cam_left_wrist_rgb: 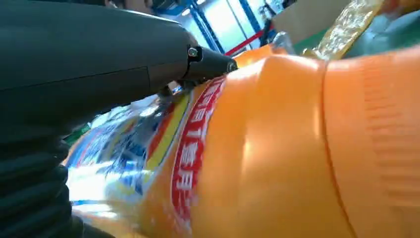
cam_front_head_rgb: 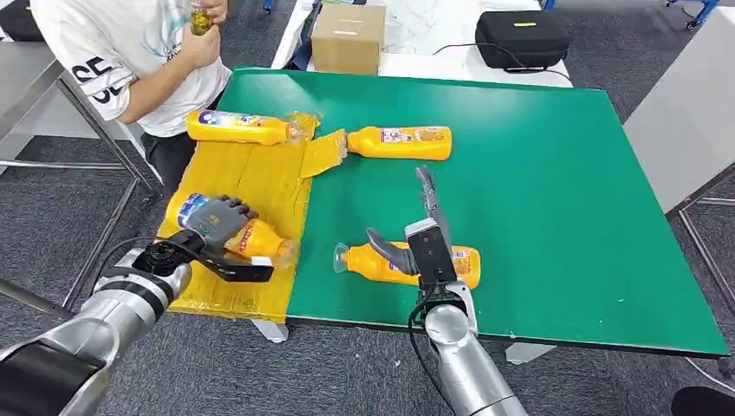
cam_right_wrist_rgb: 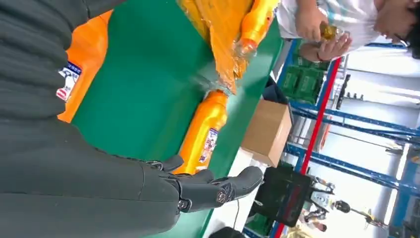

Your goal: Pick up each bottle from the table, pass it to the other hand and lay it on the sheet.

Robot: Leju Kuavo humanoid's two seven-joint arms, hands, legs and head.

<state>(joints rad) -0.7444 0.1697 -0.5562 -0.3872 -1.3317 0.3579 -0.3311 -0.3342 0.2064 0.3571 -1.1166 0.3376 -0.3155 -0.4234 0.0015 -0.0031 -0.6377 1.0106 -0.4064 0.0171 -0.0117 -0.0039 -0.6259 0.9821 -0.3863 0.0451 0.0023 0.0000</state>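
On the yellow sheet (cam_front_head_rgb: 260, 178) at the table's left, my left hand (cam_front_head_rgb: 217, 218) lies over an orange bottle (cam_front_head_rgb: 256, 241) with its fingers curled on it; the left wrist view has that bottle (cam_left_wrist_rgb: 277, 148) close up under a dark finger (cam_left_wrist_rgb: 208, 64). A second bottle (cam_front_head_rgb: 236, 127) lies at the sheet's far end. A third (cam_front_head_rgb: 400, 142) lies on the green table (cam_front_head_rgb: 555, 191), cap at the sheet's folded corner. My right hand (cam_front_head_rgb: 425, 230) hovers open, fingers stretched forward, over a fourth bottle (cam_front_head_rgb: 381, 264) near the front edge, seen in the right wrist view (cam_right_wrist_rgb: 81, 59).
A person stands at the far left corner holding a small bottle (cam_front_head_rgb: 201, 17). A cardboard box (cam_front_head_rgb: 348, 36) and a black case (cam_front_head_rgb: 523, 36) sit on the white table behind. A grey table edge (cam_front_head_rgb: 685, 113) stands on the right.
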